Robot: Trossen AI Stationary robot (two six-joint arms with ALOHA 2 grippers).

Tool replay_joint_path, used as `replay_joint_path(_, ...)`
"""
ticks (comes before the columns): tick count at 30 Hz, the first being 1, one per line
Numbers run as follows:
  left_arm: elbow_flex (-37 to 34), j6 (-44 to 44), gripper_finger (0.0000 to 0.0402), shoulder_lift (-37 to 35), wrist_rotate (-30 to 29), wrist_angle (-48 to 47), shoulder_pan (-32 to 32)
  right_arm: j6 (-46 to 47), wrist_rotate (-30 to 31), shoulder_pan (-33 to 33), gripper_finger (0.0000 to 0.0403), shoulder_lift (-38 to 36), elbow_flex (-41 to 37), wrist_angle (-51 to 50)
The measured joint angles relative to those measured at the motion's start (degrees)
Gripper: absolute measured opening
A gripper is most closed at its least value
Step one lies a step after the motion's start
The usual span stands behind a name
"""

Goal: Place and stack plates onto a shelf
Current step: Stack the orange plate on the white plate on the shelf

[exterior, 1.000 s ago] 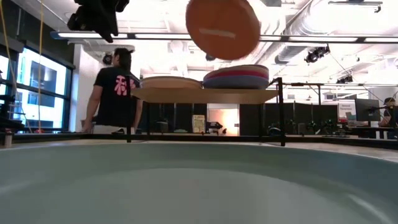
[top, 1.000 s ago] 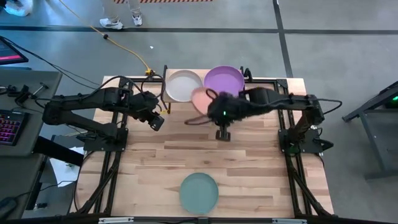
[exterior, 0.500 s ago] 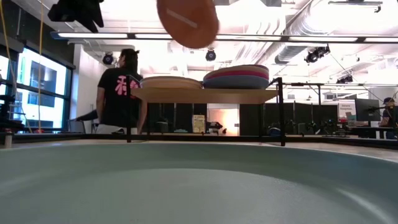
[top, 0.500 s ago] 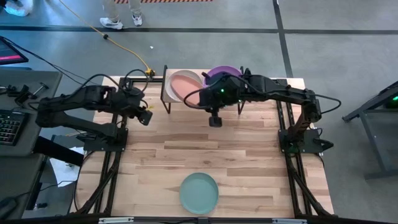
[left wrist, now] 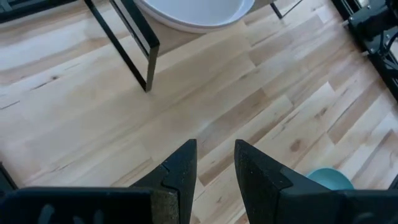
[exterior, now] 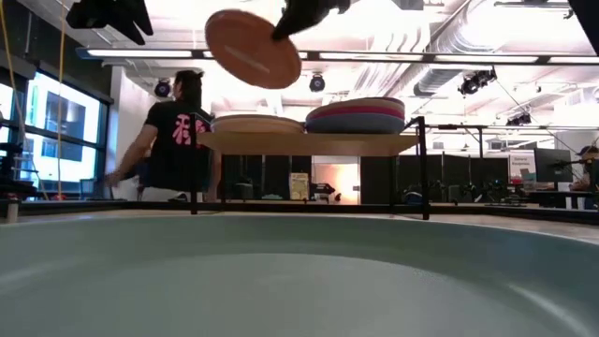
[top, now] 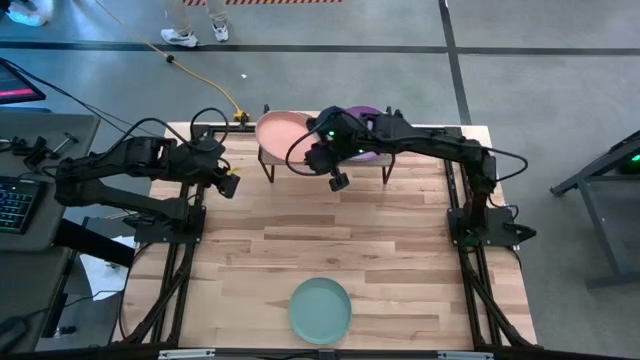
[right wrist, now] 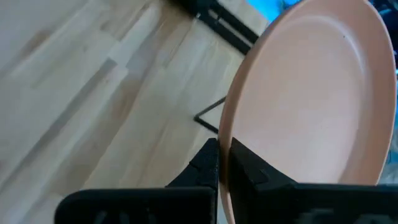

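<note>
Room at far left: a desk with a keyboard point(top: 14, 205) is sitting beside the grey floor, and a yellow cable point(top: 190, 70) is running across that floor to the back edge of the wooden plank surface point(top: 400, 260).

The left gripper point(top: 229, 184) is hanging over the back left of the surface, just left of the shelf, its fingers point(left wrist: 180, 171) standing a little apart and gripping nothing.

In the low view a person point(exterior: 178, 140) in a black shirt is standing behind the surface, in a hall with ceiling lights and ducts.

The shelf point(top: 300, 160), light wood on thin black legs, is standing at the back middle of the surface. The salmon plate point(top: 282, 133) is hanging tilted in the air above the shelf's left half, over a cream plate point(left wrist: 193, 12) lying there. The right gripper point(top: 322, 150) is reaching in from the right, its fingers point(right wrist: 208, 165) pinching the salmon plate's rim.

On the shelf's right half a stack of plates is lying with a purple plate point(top: 368, 120) on top, partly hidden by the right arm.

A teal plate point(top: 320, 309) is lying flat at the front middle of the surface, well apart from the shelf.
</note>
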Motion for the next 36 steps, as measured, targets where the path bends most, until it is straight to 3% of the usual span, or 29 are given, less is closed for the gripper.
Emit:
replay_joint_path(9, 0.00, 0.00, 0.0097, 0.02, 0.00, -0.08, 0.00, -8.16, 0.71, -0.68, 0.0000, 4.74, -0.02, -2.28)
replay_joint_path(18, 0.00, 0.02, 0.0097, 0.03, -0.24, -0.08, 0.00, -7.03, 2.40, -4.22, 0.0000, 7.05, -0.02, -1.10)
replay_joint_path(27, 0.00, 0.02, 0.0097, 0.02, -1.66, -0.06, 0.00, -4.97, 0.06, -8.01, 0.0000, 7.95, 0.00, 2.29)
replay_joint_path(36, 0.00, 0.02, 0.0097, 0.02, -1.68, -0.04, 0.00, -5.08, -0.30, -8.36, 0.0000, 8.82, 0.00, 0.79)
